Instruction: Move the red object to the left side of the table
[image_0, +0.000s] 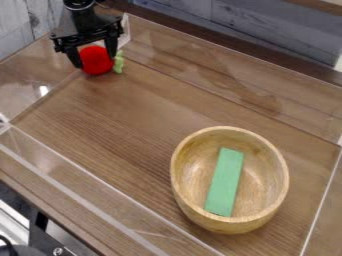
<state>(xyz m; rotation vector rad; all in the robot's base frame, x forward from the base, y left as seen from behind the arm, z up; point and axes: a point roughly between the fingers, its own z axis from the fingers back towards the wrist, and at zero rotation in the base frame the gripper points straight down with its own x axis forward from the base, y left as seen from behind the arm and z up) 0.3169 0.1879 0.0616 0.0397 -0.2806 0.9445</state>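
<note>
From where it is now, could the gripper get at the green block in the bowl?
Probably yes. The green block lies flat in the open wooden bowl, uncovered, and the gripper stands open over the red object, holding nothing.
</note>
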